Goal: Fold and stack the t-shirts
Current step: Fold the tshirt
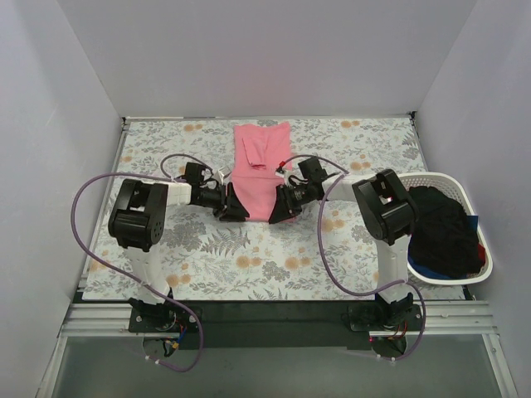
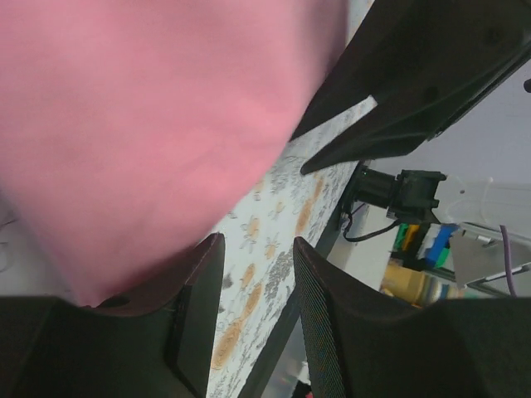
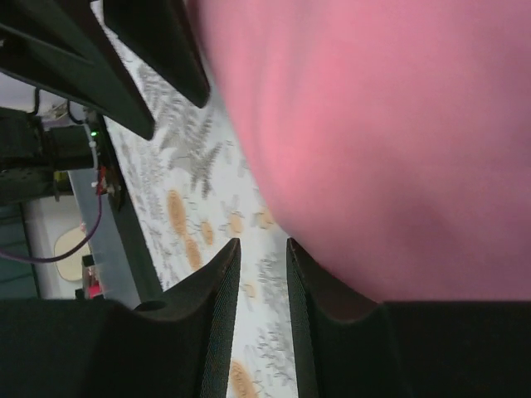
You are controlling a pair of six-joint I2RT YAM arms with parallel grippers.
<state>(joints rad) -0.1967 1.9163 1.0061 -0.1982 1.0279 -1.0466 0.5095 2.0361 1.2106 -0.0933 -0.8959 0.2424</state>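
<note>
The salmon-pink t-shirt lies at the middle of the floral tablecloth, running from the centre toward 12 o'clock. A flap is folded over near its far end; its sleeves cannot be made out. The left gripper sits at the shirt's 7 o'clock corner and the right gripper at its 5 o'clock corner. Both hide only the ends of the near hem from above.

In each wrist view the cloth is a pink blur filling less than half of the picture, and its edge is easy to read. Both grippers stand narrowly apart, the tablecloth showing through the gap. The pink lies over the outer finger only — no cloth shows between the fingers.

At 3 to 4 o'clock the white laundry basket holds a heap of dark t-shirts — mostly black, with a sliver of blue at the rim.
</note>
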